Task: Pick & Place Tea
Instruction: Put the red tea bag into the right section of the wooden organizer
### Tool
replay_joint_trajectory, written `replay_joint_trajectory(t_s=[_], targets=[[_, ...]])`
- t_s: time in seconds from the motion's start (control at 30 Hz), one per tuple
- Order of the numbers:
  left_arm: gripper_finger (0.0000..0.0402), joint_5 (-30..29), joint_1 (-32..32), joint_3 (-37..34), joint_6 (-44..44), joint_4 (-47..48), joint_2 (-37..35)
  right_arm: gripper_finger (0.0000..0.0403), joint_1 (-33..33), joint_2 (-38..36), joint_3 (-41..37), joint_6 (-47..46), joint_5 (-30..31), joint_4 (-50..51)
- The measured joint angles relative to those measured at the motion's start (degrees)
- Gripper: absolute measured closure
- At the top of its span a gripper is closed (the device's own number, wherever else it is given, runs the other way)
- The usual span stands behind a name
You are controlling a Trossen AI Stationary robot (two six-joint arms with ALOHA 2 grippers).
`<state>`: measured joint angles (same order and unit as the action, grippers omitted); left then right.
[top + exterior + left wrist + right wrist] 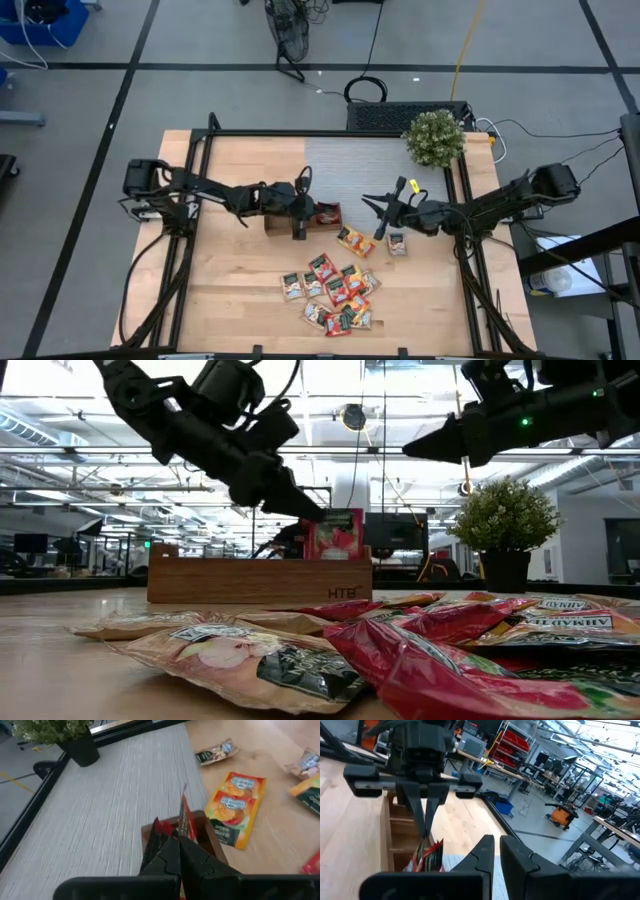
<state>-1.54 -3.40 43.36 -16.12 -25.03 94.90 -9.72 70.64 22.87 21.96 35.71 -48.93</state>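
A long brown wooden tray (273, 224) stands at the table's middle. A red tea sachet (337, 535) stands upright in its right-end compartment, with my left gripper (315, 212) shut on its top; a second red sachet (159, 828) stands beside it in the same compartment. My right gripper (368, 201) hovers shut and empty to the tray's right, above the table and pointing at the tray. Loose tea lies flat on the table: an orange pair (355, 241), a green-and-white sachet (397, 243), and a pile (330, 290) toward the near edge. My left gripper pinches the red sachet's upper edge (186, 822) between its two fingers, slanting down from the table's left. The sachet stands on edge, its lower part inside the tray's end compartment (427, 855).
A potted plant (434, 138) stands at the far right, on a grey mat (370, 165) behind the tray. A black frame (200, 180) runs along the table's edges. Bare wood lies left of the sachet pile.
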Motion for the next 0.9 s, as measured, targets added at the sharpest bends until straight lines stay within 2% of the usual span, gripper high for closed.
replay_joint_trajectory(t_s=[0.2,0.53,0.9], targets=[[0.0401,-0.14,0.04,0.04,1.4,2.31,0.19,0.0385,0.0,0.02,0.0,0.15,0.06,1.42],[0.0398,-4.73,0.04,-0.01,3.4,4.23,0.19,0.0385,0.0,0.04,0.0,0.06,0.12,2.06],[0.0331,-4.98,0.04,-0.02,6.32,4.15,0.19,0.0385,-0.02,0.04,0.0,-0.26,0.12,2.51]])
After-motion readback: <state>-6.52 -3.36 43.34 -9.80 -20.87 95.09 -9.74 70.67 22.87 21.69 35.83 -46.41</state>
